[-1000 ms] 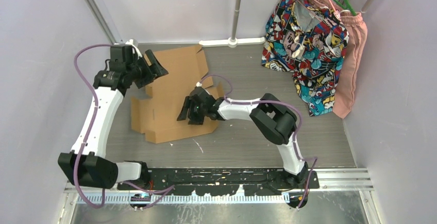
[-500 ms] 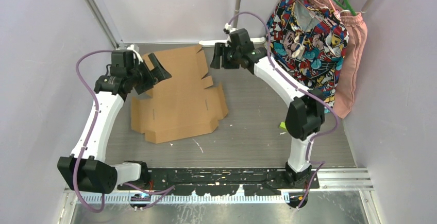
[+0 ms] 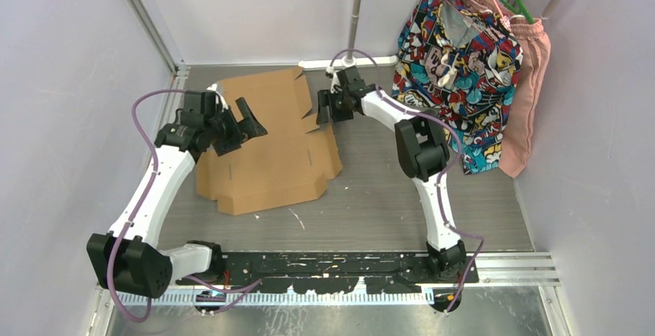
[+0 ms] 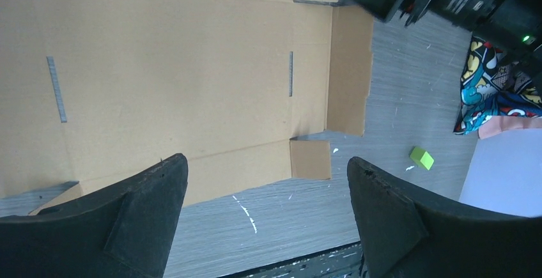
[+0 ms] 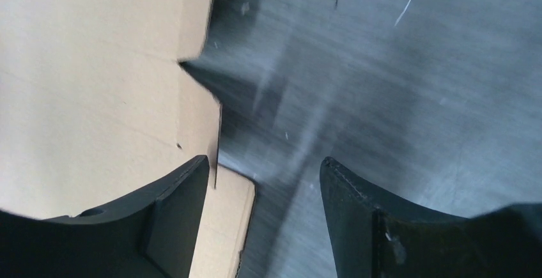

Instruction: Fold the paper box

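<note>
Overhead view looks down; both close wrist views share the paper box (image 3: 274, 147).

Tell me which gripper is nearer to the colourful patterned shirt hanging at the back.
Right. The right gripper hovers at the far right edge of the paper box, left of the shirt. The left gripper is over the box's left part, farther from it.

The box (image 3: 266, 139) lies flat on the table (image 3: 371, 193), left of centre. The left gripper (image 3: 249, 129) hangs over its left part, the right gripper (image 3: 323, 114) over its far right edge. Clothes (image 3: 463, 66) hang at the far right.
</note>
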Controlling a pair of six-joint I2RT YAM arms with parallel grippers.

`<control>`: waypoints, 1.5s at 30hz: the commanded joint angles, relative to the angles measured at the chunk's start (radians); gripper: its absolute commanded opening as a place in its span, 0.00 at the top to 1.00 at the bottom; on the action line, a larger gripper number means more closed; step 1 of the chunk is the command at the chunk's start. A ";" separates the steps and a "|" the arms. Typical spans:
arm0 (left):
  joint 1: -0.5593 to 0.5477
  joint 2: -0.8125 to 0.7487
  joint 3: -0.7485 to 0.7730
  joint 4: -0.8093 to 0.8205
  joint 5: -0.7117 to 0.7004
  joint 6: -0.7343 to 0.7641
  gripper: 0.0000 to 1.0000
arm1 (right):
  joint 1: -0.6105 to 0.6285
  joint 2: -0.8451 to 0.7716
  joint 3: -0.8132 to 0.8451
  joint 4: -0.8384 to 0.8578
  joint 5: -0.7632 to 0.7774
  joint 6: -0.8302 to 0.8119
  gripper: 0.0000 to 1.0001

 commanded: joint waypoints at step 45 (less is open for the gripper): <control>-0.041 0.018 -0.025 0.043 -0.059 0.029 0.06 | 0.019 0.311 0.446 0.282 -0.268 0.214 0.57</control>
